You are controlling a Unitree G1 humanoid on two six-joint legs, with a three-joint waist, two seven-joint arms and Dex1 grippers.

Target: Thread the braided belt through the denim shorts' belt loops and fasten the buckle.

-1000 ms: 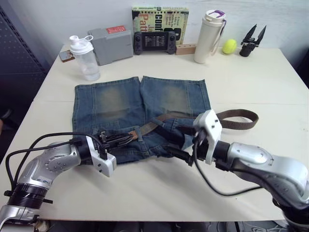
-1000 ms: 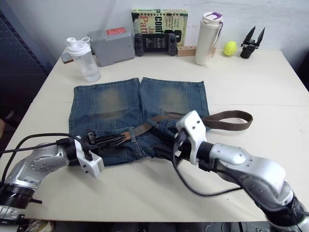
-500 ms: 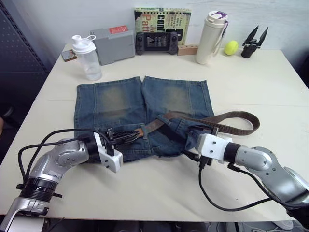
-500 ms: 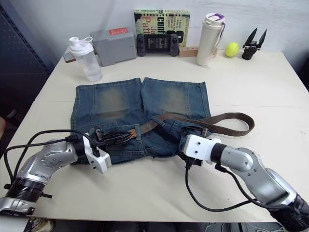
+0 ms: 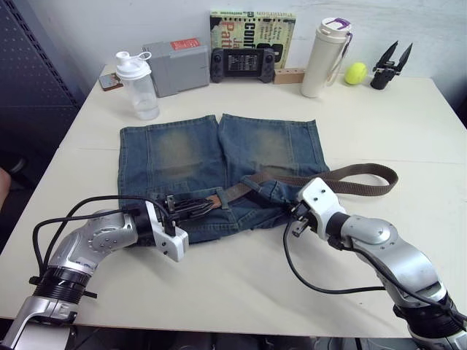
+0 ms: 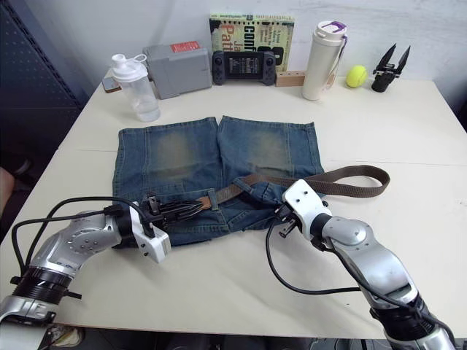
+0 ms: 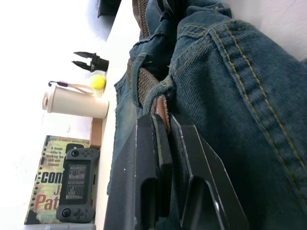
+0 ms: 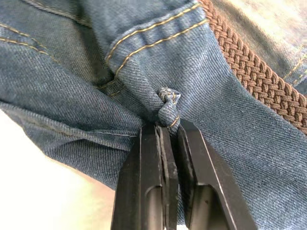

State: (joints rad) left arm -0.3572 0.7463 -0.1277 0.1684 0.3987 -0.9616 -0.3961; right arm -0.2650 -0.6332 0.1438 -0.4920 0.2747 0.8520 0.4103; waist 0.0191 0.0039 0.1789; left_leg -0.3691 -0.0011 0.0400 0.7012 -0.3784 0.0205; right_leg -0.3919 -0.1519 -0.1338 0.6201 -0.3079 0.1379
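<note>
Landmark: the denim shorts (image 5: 219,171) lie flat on the cream table (image 5: 241,284), waistband toward the robot, hemmed legs away from it.
Near table edge: a broad bare strip of table runs between the waistband and the table's near edge.
Left gripper (image 7: 161,125): at the waistband's left part, its fingers clamped on the brown tip of the braided belt (image 5: 350,179) where that tip comes out of the denim.
Right gripper (image 8: 168,125): at the waistband's right part, its fingers pinched together on a small bunched fold of denim that looks like one of the belt loops (image 8: 167,106); the belt's braid passes just beside it.
Belt path: from the left gripper's tip it runs rightward along the waistband, partly under denim, then leaves the shorts' right edge and doubles back in a loop on bare table.
Buckle: cannot tell where it sits.
Right of the shorts: beyond the belt's loop, open table reaches to the right edge.
Left of the shorts: a narrower bare margin to the left edge.
Beyond the hems: a clear band, then a shaker bottle (image 5: 138,84), a grey box (image 5: 177,66), a game controller (image 5: 243,65) before a book (image 5: 252,29), a white tumbler (image 5: 325,47), a yellow ball (image 5: 356,73) and a black spare gripper (image 5: 390,65), all along the far edge.
</note>
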